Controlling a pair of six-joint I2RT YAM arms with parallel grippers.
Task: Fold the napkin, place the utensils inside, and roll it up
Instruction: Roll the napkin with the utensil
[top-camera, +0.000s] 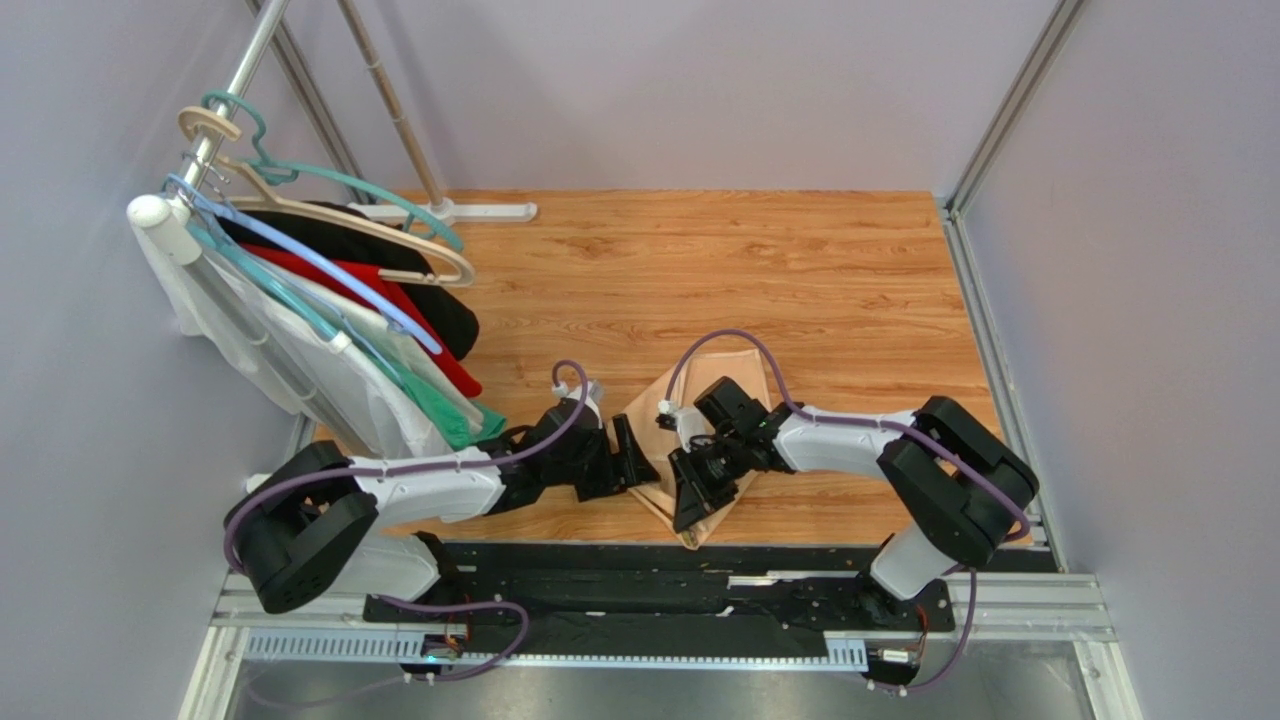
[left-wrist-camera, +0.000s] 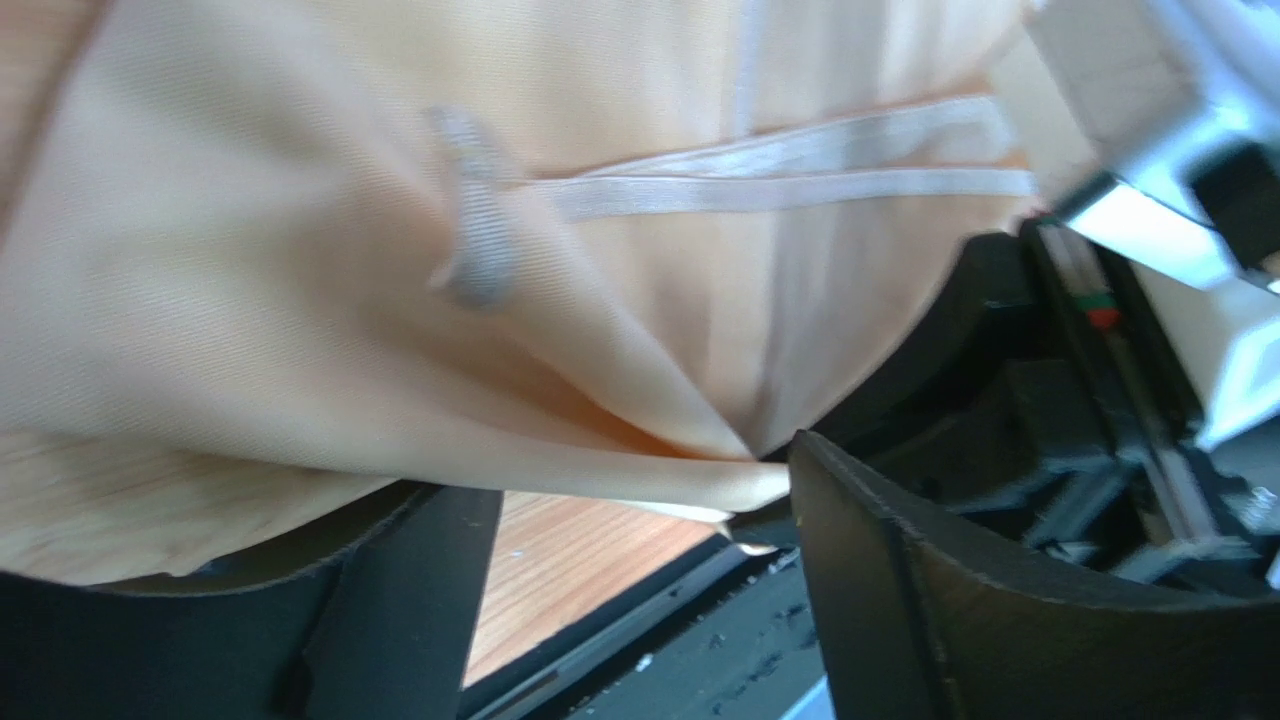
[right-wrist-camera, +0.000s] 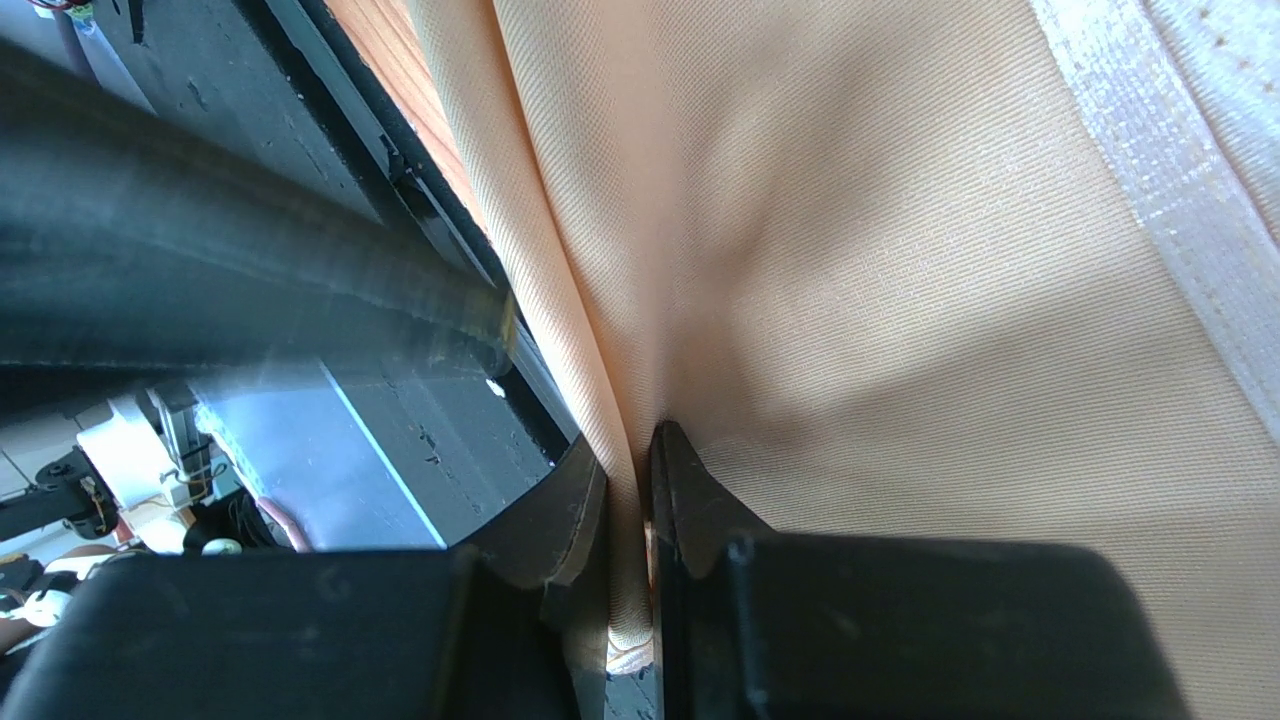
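Napkin (top-camera: 736, 368) bunched near front edge of table (top-camera: 842, 285), long axis far-to-near, lying between both grippers. Right gripper (right-wrist-camera: 631, 510) pinches cloth fold, rest fanning ahead of tips. Left gripper (left-wrist-camera: 619, 507) spread; folded corner pokes into gap, close to one finger, not clamped. Utensils not seen. Judgement: left nearer free corner, only needs closing there

Napkin (left-wrist-camera: 271, 270) blurred, cropped at edges
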